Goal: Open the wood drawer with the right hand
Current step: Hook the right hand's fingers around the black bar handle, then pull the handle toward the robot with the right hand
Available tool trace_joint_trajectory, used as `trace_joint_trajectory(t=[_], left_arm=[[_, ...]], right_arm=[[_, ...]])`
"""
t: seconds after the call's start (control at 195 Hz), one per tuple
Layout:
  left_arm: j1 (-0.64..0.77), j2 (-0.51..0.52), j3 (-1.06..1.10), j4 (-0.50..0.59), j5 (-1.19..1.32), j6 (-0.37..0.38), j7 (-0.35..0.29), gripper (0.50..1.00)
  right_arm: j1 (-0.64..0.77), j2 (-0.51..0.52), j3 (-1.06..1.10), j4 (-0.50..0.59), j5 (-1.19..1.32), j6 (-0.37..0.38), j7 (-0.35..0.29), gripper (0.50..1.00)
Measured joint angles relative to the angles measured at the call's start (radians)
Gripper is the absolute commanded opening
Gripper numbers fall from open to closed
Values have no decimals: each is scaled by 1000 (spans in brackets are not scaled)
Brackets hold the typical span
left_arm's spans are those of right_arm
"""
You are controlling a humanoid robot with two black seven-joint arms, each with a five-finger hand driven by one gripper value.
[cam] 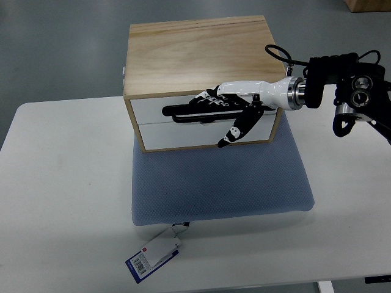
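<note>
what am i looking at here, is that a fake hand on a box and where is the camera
It is a robot's right hand, white with black fingers, on an arm that comes in from the picture's right edge. The single camera looks steeply down from the robot's own side of the table.

On the white table lies a blue-grey cushion with a tag at its front edge. A wooden drawer box stands on the cushion, with two white drawer fronts. The fingers reach across the upper drawer's dark slot handle; the thumb points down over the lower front. Whether they actually grip the handle is hard to tell. The left arm is not visible.
</note>
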Motion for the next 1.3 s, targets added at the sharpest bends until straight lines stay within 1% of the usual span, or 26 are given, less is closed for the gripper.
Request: trace_joint_trajectory(t=[0.292, 0.651, 0.897, 1.149, 1.303], left_arm=[[0, 0, 0, 0, 0, 0, 0, 1000], [0, 0, 0, 0, 0, 0, 0, 1000], [0, 0, -1, 1, 0, 0, 0, 1000], [0, 0, 0, 0, 0, 0, 0, 1000], [0, 0, 0, 0, 0, 0, 0, 1000]], right_arm=[[2, -5, -13, 0, -22, 19, -19, 928], [14, -3, -35, -7, -46, 8, -55, 928], [16, -1, -53, -8, -46, 13, -80, 928], [16, 0, -65, -8, -53, 17, -86, 928], [16, -1, -66, -5, -51, 35, -87, 928]])
